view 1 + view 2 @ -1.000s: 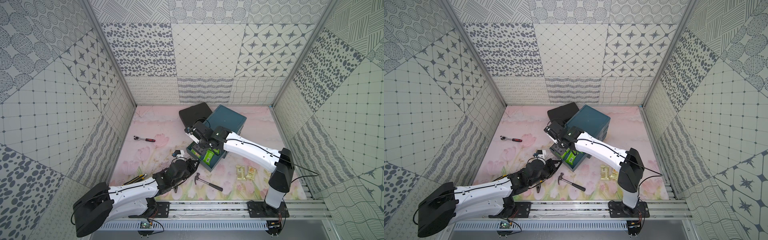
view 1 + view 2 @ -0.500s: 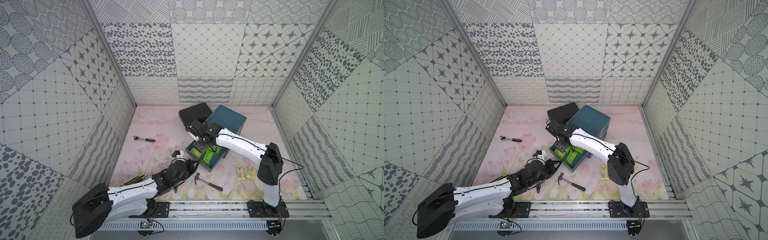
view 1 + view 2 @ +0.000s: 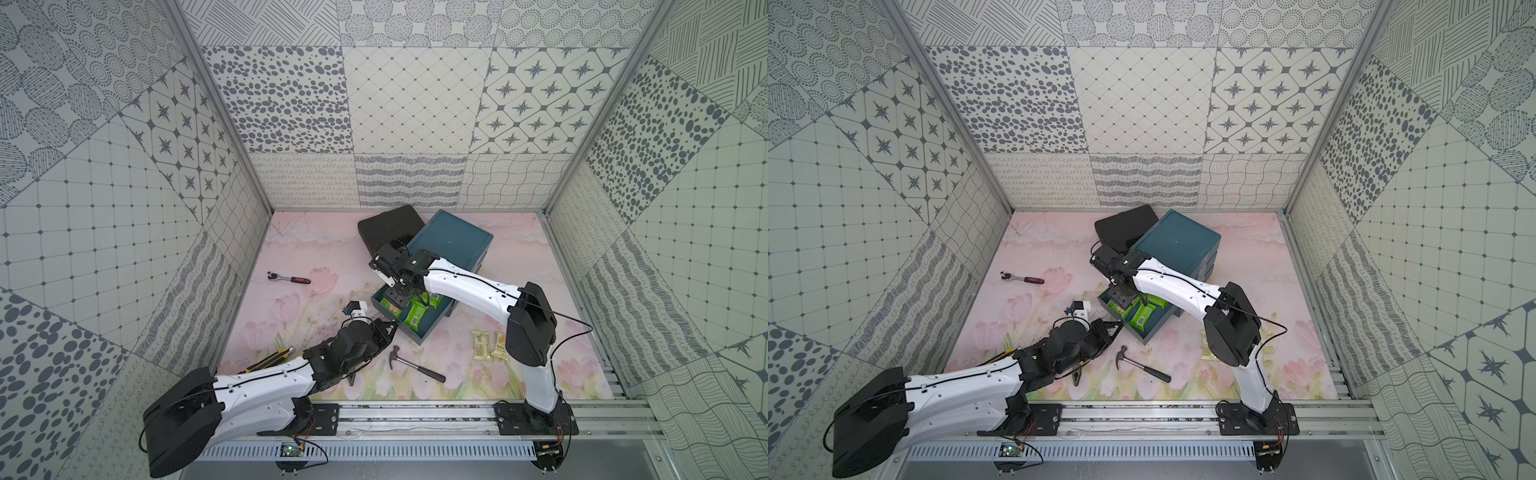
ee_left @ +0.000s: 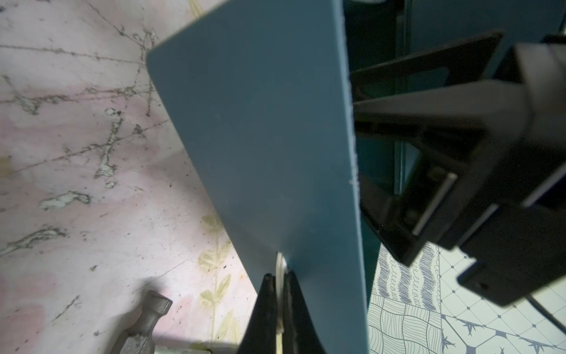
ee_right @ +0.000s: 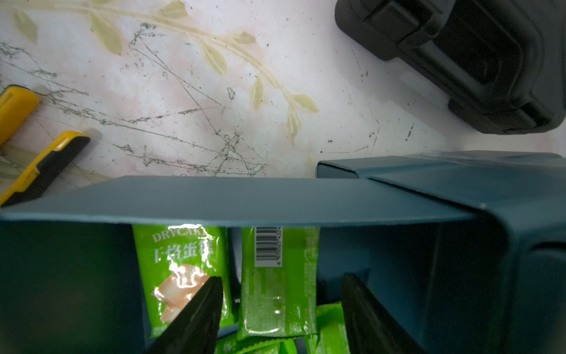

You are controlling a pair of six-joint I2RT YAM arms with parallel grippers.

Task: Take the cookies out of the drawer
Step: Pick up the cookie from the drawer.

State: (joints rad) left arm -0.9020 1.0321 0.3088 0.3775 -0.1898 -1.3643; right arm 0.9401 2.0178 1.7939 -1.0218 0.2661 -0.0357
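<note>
Right elbow (image 3: 530, 332) risen; green cookie (image 5: 277, 275) between open right jaws, in drawer (image 5: 214, 199).

The left arm (image 3: 266, 382) stretched low from the table's (image 3: 324, 249) front edge, left gripper (image 4: 278, 278) pinched on a white strap (image 4: 279, 266). The right arm (image 3: 469, 286) arched toward the middle, right gripper (image 5: 280, 285) pointing down, jaws apart.

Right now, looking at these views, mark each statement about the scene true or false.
1. The right pincer stands open over green cookies in the drawer. True.
2. The left pincer is open and empty. False: it is shut on a white tab at the drawer front.
3. The hammer lies inside the drawer. False: it lies on the table.
4. Two tan cookies lie on the table outside the drawer. True.
</note>
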